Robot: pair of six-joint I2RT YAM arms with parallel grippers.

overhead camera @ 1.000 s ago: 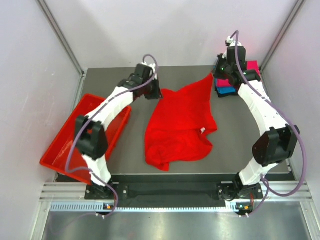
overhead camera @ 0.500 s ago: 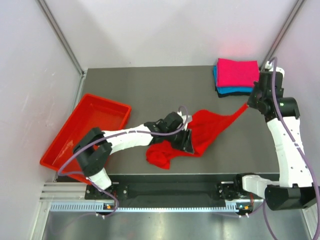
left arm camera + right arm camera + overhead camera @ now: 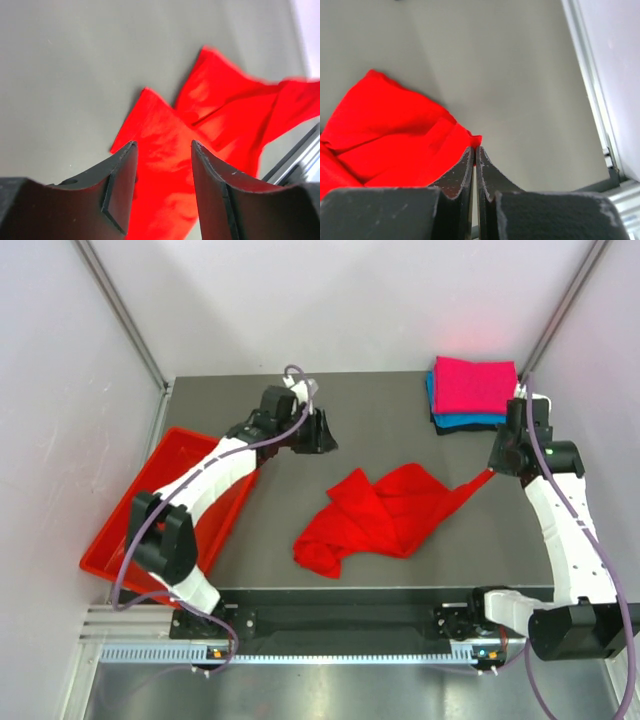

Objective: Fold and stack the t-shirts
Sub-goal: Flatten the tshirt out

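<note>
Top view: the bright red cloth t-shirt lies crumpled in front and to the left of the folded stack of magenta, teal and black shirts, well apart from it. One stretched corner is pinched in the right gripper. The left gripper hovers further left of the stack, off the cloth.

Left wrist: jaws spread, nothing held, red cloth below.

Right wrist: fingers clamped on the corner tip.

Best next move, I judge, is for the free claw to take the opposite corner, pull the shirt taut and lay it flat before folding.
</note>
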